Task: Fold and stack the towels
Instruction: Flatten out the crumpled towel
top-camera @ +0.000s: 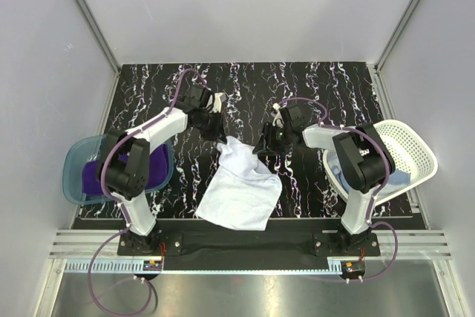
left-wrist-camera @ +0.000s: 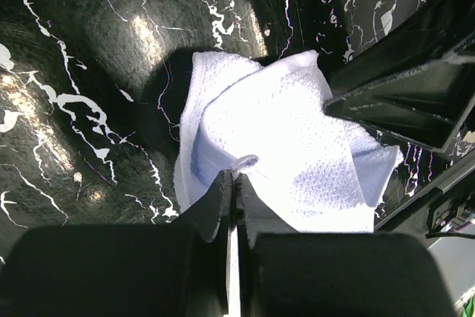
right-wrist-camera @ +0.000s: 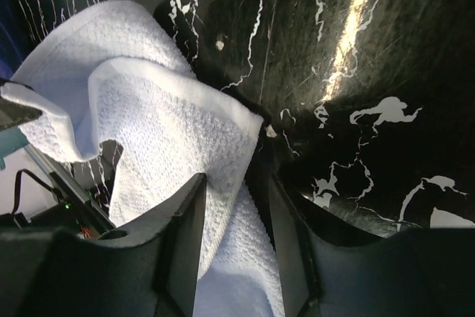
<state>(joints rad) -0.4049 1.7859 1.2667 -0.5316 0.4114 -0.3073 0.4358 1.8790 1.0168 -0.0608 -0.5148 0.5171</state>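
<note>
A white towel [top-camera: 241,187] lies rumpled in the middle of the black marbled table, its far corner lifted. My left gripper [top-camera: 220,136] is shut on that corner, pinching a small fold of the white towel [left-wrist-camera: 282,131] between the tips of the left gripper [left-wrist-camera: 237,174]. My right gripper [top-camera: 264,143] stands open over the towel's right edge. In the right wrist view the white towel [right-wrist-camera: 156,116] runs between the spread fingers of the right gripper [right-wrist-camera: 236,194]. A purple towel [top-camera: 95,174] lies in the teal tub. A light blue towel [top-camera: 399,178] rests in the white basket.
The translucent teal tub [top-camera: 74,161] sits at the table's left edge beside the left arm. The white perforated basket [top-camera: 412,146] sits at the right edge behind the right arm. Grey walls enclose the table on three sides.
</note>
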